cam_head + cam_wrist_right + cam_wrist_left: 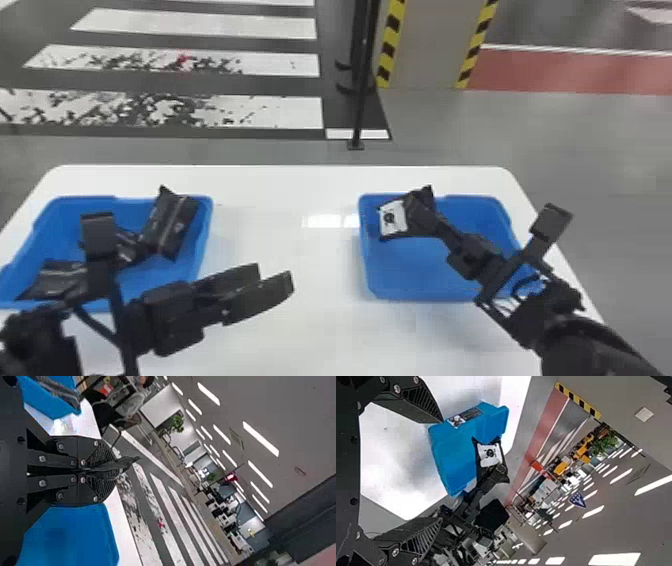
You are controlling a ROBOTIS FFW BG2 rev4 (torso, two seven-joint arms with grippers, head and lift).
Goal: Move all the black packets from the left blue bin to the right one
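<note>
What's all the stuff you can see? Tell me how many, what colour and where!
Packets in the left bin: at least three, black, one against its right wall.
Held packet: one, black with a white label, at the right bin.
Left bin: one, blue, on the table.
Right bin: one, blue, on the table.
Table: one, white, under the bins.
Pole: one, black, beyond the table.
Pillar: one, grey with yellow-and-black edges, behind.
Floor stripes: several, white, beyond the table.
Floor patch: one, red, far right.
Ceiling lights: many, white, overhead.
Left gripper: one, black, fingers open, between the bins.
Right gripper: one, black, holding the labelled packet.
</note>
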